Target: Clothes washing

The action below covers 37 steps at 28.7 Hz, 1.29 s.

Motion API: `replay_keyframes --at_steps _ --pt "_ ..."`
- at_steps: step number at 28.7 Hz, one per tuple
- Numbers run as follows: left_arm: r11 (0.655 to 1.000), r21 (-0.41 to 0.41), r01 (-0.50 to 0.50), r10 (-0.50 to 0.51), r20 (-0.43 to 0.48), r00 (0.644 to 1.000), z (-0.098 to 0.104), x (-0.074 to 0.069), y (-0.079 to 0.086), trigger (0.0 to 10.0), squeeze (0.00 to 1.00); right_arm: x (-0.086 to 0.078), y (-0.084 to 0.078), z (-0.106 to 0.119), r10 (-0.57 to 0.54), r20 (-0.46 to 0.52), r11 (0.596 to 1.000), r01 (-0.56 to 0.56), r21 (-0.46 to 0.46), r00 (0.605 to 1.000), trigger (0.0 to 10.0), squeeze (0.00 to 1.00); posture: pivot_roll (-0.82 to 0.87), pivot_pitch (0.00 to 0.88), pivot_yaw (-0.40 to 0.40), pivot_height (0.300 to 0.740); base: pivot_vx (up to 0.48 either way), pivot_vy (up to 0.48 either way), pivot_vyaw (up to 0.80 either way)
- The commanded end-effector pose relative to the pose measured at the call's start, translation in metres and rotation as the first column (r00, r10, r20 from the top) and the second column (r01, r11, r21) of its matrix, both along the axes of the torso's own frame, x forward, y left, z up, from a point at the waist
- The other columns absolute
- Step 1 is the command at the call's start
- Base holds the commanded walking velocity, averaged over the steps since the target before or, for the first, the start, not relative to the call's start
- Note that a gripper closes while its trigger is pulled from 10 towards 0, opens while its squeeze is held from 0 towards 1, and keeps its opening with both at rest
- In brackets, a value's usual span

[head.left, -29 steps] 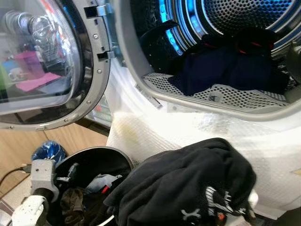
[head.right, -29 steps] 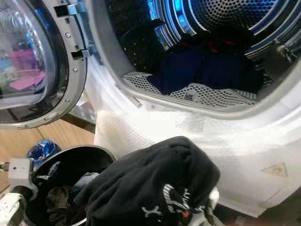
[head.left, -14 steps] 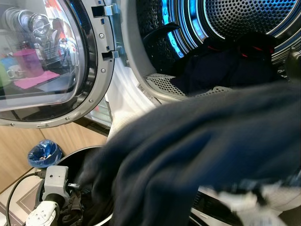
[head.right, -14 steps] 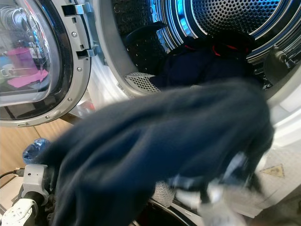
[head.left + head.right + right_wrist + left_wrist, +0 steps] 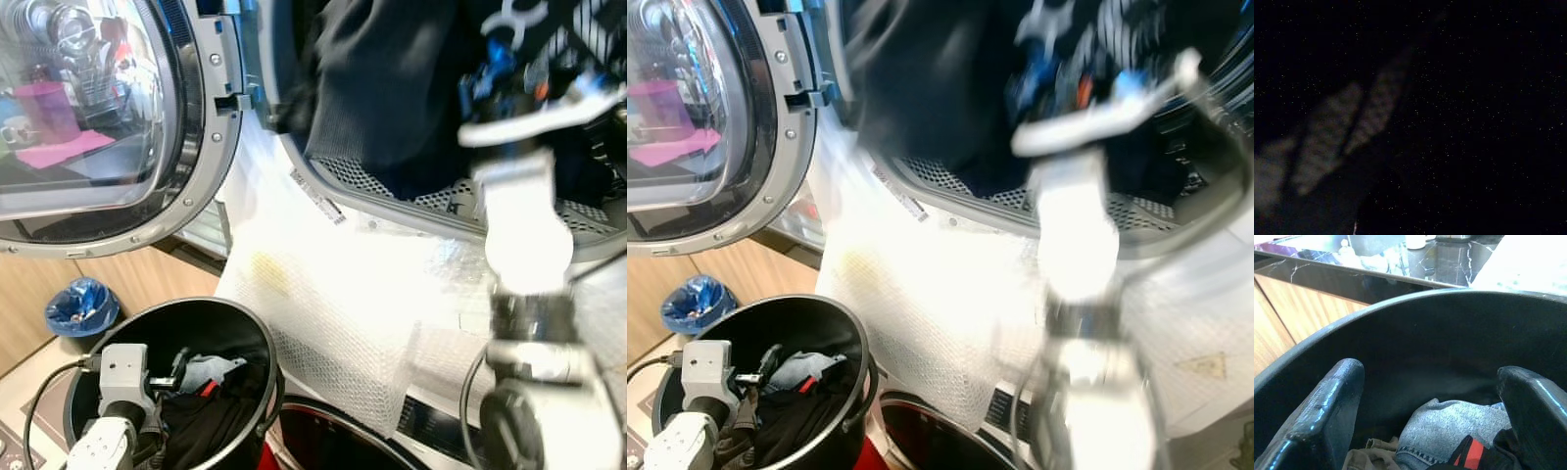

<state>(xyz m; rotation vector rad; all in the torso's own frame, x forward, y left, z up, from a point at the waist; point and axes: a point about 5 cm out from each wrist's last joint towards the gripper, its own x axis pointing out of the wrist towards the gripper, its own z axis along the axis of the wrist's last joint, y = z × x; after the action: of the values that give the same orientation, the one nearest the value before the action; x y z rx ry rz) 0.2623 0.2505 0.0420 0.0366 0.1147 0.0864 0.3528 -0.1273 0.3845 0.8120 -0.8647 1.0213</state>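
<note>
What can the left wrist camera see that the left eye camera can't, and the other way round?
Left wrist view alone: up close, the left pincer open inside the bin, above a grey cloth with a red bit and some tan fabric.

Left eye view alone: the washer door, the right arm lifting a dark garment into the drum, and a small blue bin.

Both: the black bin holding clothes.

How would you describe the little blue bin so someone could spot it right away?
Start at the washing machine's round glass door, swung open on the left. Below it, on the floor against the wooden cabinet, sits a small bin lined with a shiny blue bag. It is far smaller than the black laundry bucket beside it, which holds clothes.
</note>
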Motion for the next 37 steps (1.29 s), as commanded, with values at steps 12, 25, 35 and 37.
replay_keyframes --at_steps 12,25,35,37 --pt "0.999 -0.028 -0.024 0.025 0.024 0.999 -0.001 -0.003 -0.005 10.0 0.0 0.052 -0.055 0.049 -0.651 -0.448 0.749 0.615 -0.247 0.613 0.0 0.0 0.05 0.0 -0.009 0.74 0.0 0.0 0.0" --pt "0.999 -0.032 -0.039 0.04 0.012 0.999 -0.004 -0.006 -0.005 10.0 0.0 0.06 -0.071 0.029 -0.825 -0.5 0.522 0.694 -0.496 0.263 10.0 1.0 0.07 0.0 -0.017 0.74 0.0 0.0 0.0" --pt "0.999 -0.035 -0.029 0.029 0.003 1.0 -0.005 -0.007 -0.008 10.0 0.0 0.058 -0.069 0.035 -0.872 -0.42 0.462 0.706 -0.537 0.251 10.0 1.0 0.06 0.0 -0.021 0.74 0.0 0.0 0.0" --pt "0.999 -0.037 -0.029 0.029 0.003 1.0 -0.005 -0.007 -0.008 10.0 0.0 0.059 -0.069 0.034 -0.868 -0.426 0.468 0.704 -0.535 0.254 10.0 1.0 0.06 0.0 -0.021 0.74 0.0 0.0 0.0"
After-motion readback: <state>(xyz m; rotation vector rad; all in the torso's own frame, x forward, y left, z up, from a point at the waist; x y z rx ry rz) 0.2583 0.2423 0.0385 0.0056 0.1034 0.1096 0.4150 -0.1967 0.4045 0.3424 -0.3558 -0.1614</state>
